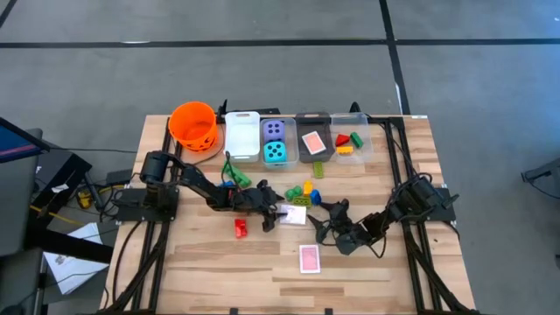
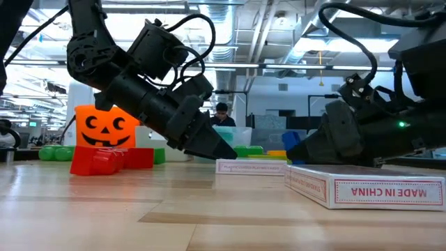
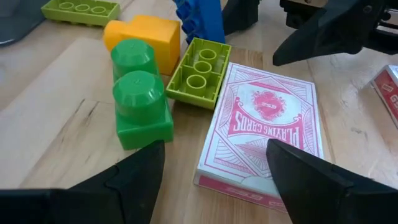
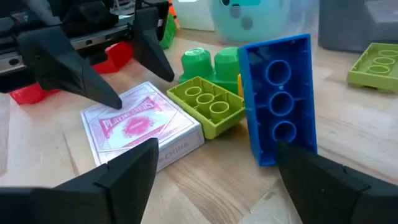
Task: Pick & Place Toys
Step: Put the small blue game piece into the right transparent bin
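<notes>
A pink-backed pack of playing cards [image 3: 264, 134] lies flat on the table's middle. My left gripper [image 3: 214, 180] is open, low over the table, with one finger over the pack's near end and the other off to its side; I see no touch. A green brick [image 3: 140, 99], a yellow brick [image 3: 146, 40], a lime brick [image 3: 199, 71] and a blue brick [image 4: 280, 99] standing on its side lie just beyond the pack. My right gripper [image 4: 217, 186] is open and empty, facing the blue and lime bricks from the table's right. A red brick [image 1: 241, 228] lies to the left.
A second card pack [image 1: 309, 258] lies nearer the front edge. At the back stand an orange bucket [image 1: 193, 125] and a row of clear bins: one empty-looking [image 1: 242, 136], one with two dice [image 1: 276, 142], one with a card pack [image 1: 313, 144], one with bricks [image 1: 350, 140].
</notes>
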Controlling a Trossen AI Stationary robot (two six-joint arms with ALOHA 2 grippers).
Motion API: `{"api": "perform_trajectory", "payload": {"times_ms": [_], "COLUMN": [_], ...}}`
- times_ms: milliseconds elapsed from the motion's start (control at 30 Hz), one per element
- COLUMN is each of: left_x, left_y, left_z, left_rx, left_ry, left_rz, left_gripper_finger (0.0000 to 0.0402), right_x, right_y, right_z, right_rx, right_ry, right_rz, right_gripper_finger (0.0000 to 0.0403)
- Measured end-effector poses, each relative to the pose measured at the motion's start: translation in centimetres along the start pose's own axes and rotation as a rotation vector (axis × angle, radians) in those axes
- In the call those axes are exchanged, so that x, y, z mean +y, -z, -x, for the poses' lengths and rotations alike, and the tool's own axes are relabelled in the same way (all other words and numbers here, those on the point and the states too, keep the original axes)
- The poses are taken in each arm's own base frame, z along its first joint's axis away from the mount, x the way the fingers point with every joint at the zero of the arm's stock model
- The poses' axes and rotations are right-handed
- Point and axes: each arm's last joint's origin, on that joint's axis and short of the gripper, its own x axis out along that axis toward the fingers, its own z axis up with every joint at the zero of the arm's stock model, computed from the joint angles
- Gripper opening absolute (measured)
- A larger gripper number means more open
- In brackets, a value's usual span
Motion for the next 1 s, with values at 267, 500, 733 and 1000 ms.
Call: {"api": "perform_trajectory", "payload": {"times_ms": [267, 500, 733, 1000], "left_x": [0.0, 0.0, -0.1, -0.1], "left_y": [0.0, 0.0, 0.1, 0.1], "left_z": [0.0, 0.0, 0.0, 0.0], "left_rx": [0.002, 0.004, 0.006, 0.007], "left_ry": [0.002, 0.004, 0.005, 0.009], "left_rz": [0.000, -0.001, -0.001, -0.002], "left_gripper_finger": [0.0273, 0.0273, 0.0273, 0.0273], "right_x": [-1.4, -1.7, -1.6, -1.9], "right_y": [-0.7, -1.2, -1.1, -1.1], "right_z": [0.5, 0.9, 1.0, 0.9], "right_rx": [0.085, 0.097, 0.114, 0.111], "right_ry": [0.087, 0.119, 0.127, 0.152], "right_rz": [0.035, -0.014, 0.047, 0.064], "right_gripper_finger": [0.0317, 0.0317, 0.0317, 0.0317]}}
